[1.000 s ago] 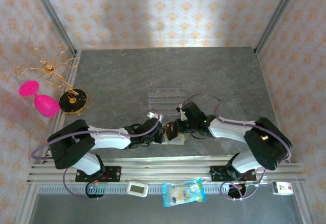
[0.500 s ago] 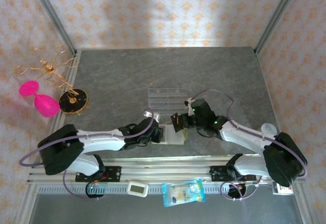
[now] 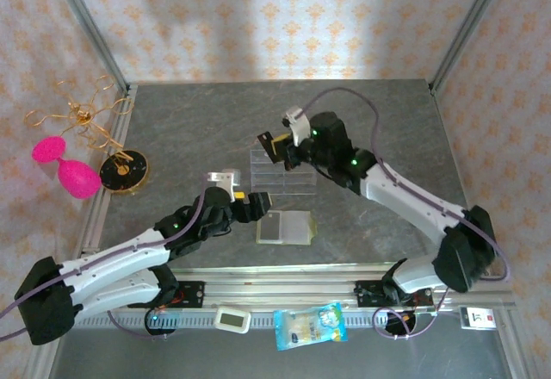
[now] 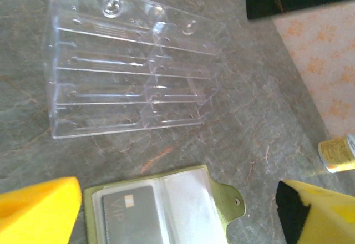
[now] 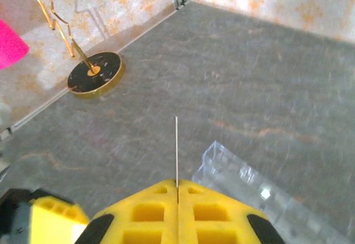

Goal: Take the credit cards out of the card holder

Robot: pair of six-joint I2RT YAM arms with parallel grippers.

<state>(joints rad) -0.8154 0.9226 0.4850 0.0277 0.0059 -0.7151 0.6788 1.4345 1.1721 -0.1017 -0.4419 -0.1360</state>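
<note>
Olive card holder lies open at 6 o'clock of the clear tray, left gripper wide apart at its 9 o'clock. Right gripper clamps a credit card edge-on. Thin, stiff, likely slippery; I'd pinch the VIP card by an edge

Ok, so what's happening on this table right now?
The robot is emptying a card holder, which lies open on the table. The right gripper is shut on one thin card, held edge-on near the clear tray. The left gripper hangs open beside the holder, where another card sits in a pocket.
</note>
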